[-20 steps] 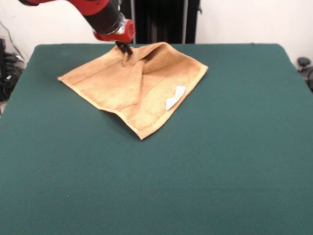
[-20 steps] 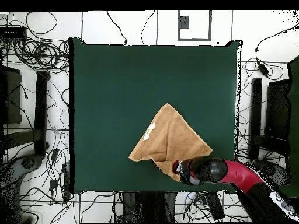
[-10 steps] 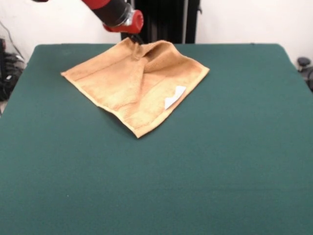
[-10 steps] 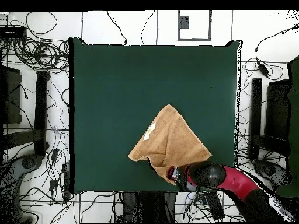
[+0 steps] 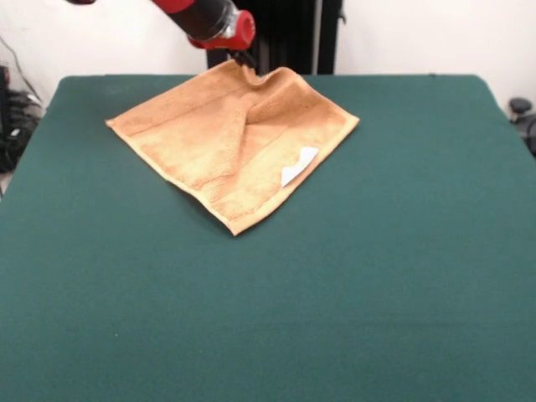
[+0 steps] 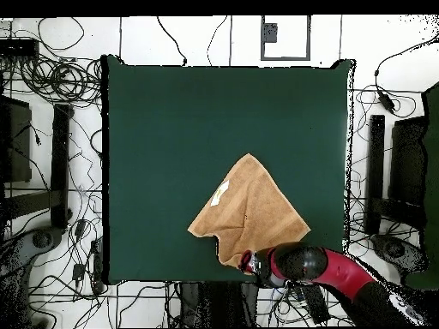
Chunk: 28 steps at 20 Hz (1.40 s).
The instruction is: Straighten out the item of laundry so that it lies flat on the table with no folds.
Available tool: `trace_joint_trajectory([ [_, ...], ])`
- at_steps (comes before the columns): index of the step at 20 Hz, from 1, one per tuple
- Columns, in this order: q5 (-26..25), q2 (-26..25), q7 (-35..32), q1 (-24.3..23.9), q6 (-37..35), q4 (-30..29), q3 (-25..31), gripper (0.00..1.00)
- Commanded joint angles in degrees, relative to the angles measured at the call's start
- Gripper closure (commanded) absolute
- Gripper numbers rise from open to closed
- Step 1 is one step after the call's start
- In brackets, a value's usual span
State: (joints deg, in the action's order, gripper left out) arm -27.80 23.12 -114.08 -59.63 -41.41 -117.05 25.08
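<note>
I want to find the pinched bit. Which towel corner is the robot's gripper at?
The far corner, at the table's back edge, right under the gripper. The other corners lie flat and free; the near one points forward, past the white tag.

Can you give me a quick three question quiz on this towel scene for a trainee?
1. True or false: the towel lies fully flat on the table.
2. Which towel corner is the gripper at in the front view: A) nearest the camera, B) farthest from the camera?
3. What small white thing shows on the towel?

Key: 1. False, a diagonal fold runs across it. 2. B. 3. The care tag.
</note>
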Motion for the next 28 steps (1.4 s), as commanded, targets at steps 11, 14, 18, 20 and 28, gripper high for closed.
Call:
trace_joint_trajectory([
  [11,3.8,-2.2,-2.8,2.0,0.6,0.4,0.5,1.00],
  [14,4.5,-1.4,-2.8,1.8,-0.7,-0.5,0.6,1.00],
  [18,5.2,-0.2,-1.3,1.1,-4.3,-1.1,0.5,1.00],
  [20,5.5,0.3,-0.5,0.7,-6.4,-1.0,0.0,1.00],
  [28,5.3,0.7,2.3,-1.1,-11.4,0.1,-0.7,1.00],
])
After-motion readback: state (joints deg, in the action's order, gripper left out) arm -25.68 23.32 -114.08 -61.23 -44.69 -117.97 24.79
